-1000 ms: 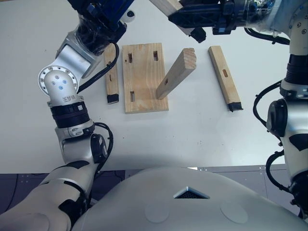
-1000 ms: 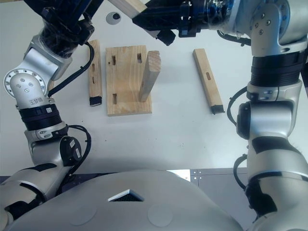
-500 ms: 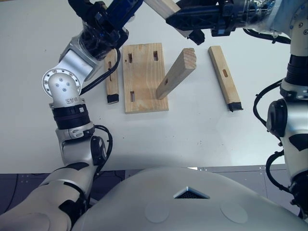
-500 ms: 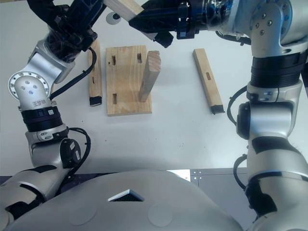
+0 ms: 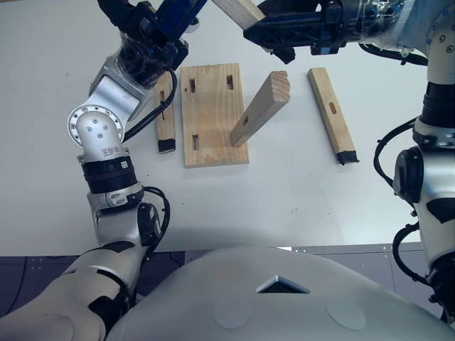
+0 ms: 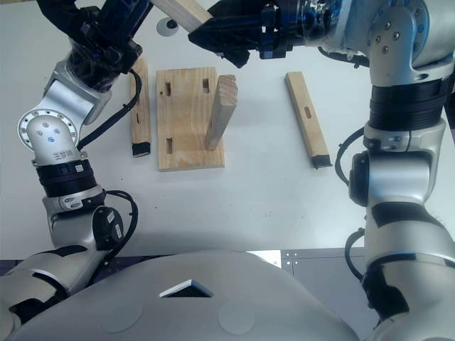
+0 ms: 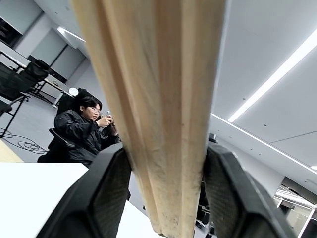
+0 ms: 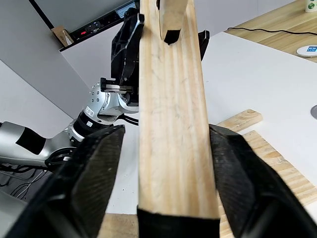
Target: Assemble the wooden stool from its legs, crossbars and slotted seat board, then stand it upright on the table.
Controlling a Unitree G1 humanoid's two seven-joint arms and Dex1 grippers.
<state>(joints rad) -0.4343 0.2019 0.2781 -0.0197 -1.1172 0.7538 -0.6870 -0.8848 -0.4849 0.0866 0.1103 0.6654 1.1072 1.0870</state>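
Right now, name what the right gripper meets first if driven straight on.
Probably the left gripper, clamped on the far end of the wooden leg in the right gripper's jaws; depth is uncertain.

Table (image 5: 43,106): plain white throughout.

Seat board (image 5: 213,124): pale wood with fine lengthwise grain and three open dark slots.

Leg standing in the board (image 5: 261,106): same pale wood, with a lighter end face.

Leg to the board's left (image 5: 165,131) and leg to its right (image 5: 330,110): pale wood, one dark slot each, with a black cap on the near end.

Held leg (image 8: 173,114): pale wood with straight brown grain lines and a black cap at one end.

Right gripper (image 8: 171,198): fingers (image 8: 96,183) matt black.

Left gripper (image 7: 166,193): fingers (image 7: 106,198) black, and the housing behind them is blue.
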